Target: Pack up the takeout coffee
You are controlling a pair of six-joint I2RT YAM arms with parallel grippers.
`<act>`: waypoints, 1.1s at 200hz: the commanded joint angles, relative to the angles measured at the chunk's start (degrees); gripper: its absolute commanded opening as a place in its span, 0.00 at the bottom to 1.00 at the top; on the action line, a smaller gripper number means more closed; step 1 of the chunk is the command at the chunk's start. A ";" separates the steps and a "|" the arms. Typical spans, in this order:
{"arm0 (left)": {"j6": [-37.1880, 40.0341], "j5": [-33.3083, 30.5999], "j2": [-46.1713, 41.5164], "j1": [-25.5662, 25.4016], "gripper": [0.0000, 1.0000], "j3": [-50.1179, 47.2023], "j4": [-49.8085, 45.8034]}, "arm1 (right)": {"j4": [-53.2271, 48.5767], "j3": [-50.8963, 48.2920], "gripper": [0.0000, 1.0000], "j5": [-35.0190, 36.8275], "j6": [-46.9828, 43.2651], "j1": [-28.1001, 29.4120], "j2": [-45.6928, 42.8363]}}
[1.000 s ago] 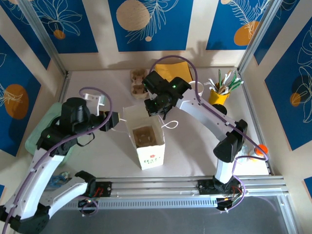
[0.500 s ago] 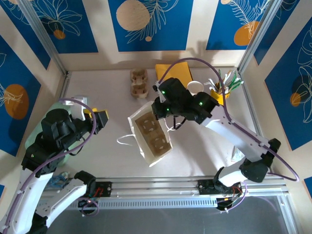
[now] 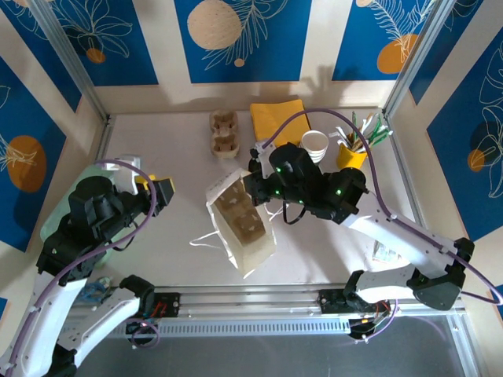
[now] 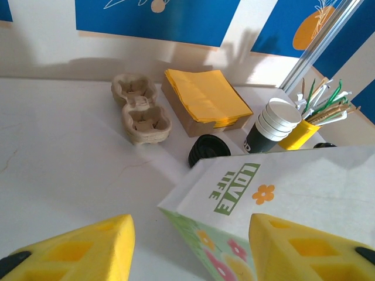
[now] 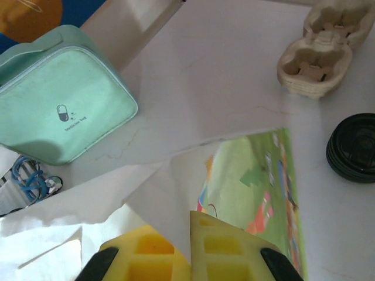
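White table between blue leaf-pattern walls. At the back right, the takeout coffee: nested white cups, upright, just beside a yellow stirrer pot and near a black lid. Right gripper pinched on the top edge of the paper bag, tilted at mid-table. Left gripper half open, holding nothing, facing the bag's side.
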 commanded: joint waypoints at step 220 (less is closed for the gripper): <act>0.06 0.10 0.23 -0.28 0.55 -0.57 1.45 | -10.69 4.74 0.00 -23.83 21.63 -21.22 5.13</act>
